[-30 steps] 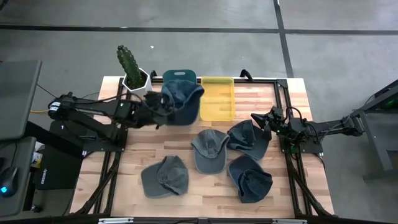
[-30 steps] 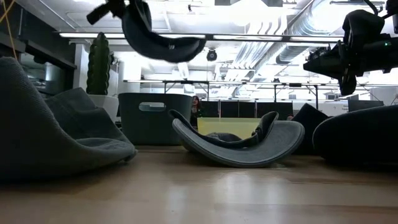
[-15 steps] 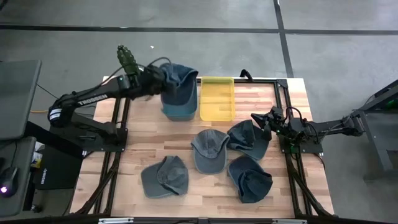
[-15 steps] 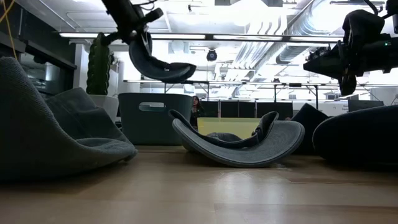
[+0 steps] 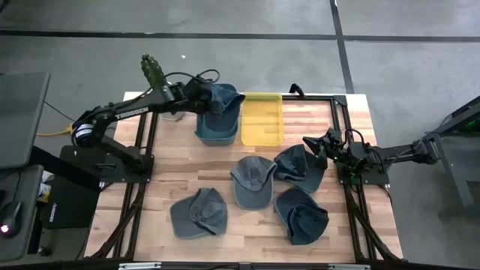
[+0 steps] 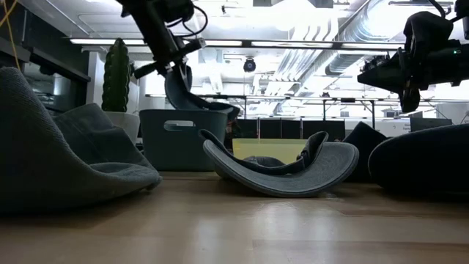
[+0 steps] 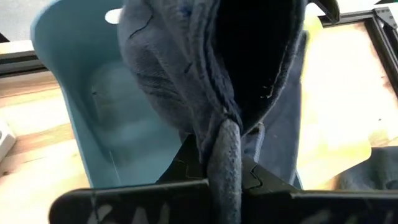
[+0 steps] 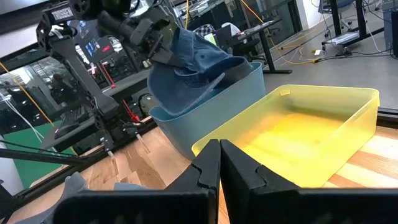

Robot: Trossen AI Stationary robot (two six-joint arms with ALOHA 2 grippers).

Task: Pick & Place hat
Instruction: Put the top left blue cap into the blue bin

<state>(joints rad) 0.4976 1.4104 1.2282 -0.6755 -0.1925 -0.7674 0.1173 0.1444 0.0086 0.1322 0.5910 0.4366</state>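
Left claw [image 7: 227,171] pinching dark blue cap [image 7: 205,68], hanging over light blue bin [image 7: 93,118]; wooden tabletop [image 7: 34,149] beside.

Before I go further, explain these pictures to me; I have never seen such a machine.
Two dark robot arms work at a wooden table. One picture looks down from above, one looks level across the tabletop, and two come from cameras on the arms' wrists. The left gripper holds a blue-grey hat partly inside the blue bin. Beside the bin stands a yellow tray, and a potted cactus is at the corner. Four more hats lie on the table, one in the middle. The right gripper waits shut at the table's right edge.
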